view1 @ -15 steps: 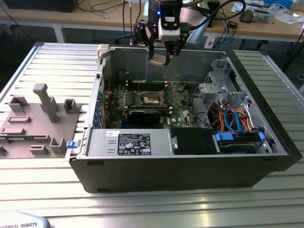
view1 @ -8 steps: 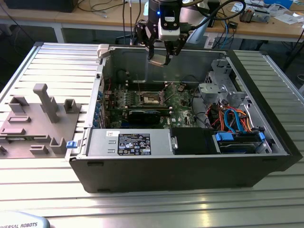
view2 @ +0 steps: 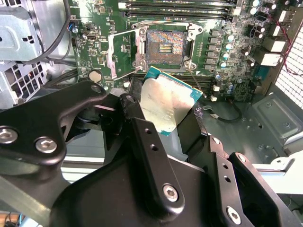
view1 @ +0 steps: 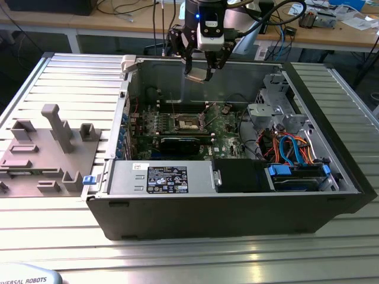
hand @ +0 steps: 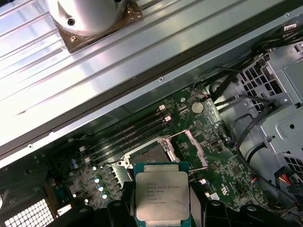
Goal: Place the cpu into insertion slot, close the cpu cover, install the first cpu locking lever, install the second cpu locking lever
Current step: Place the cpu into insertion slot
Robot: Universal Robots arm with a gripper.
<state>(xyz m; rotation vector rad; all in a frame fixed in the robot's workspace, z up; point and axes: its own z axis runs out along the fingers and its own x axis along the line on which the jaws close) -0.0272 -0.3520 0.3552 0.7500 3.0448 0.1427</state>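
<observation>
My gripper hangs above the back wall of the open computer case, shut on the cpu. In both wrist views the cpu is a flat silver-topped square with a teal edge, pinched between the black fingers. The insertion slot lies bare on the green motherboard, below the chip and apart from it. The cpu cover stands swung open beside the slot. Thin wire levers are raised around the socket.
A grey drive cage and blue cables fill the case at the exterior view's right. The power supply sits along the near wall. A grey fixture stands on the ribbed table at the exterior view's left.
</observation>
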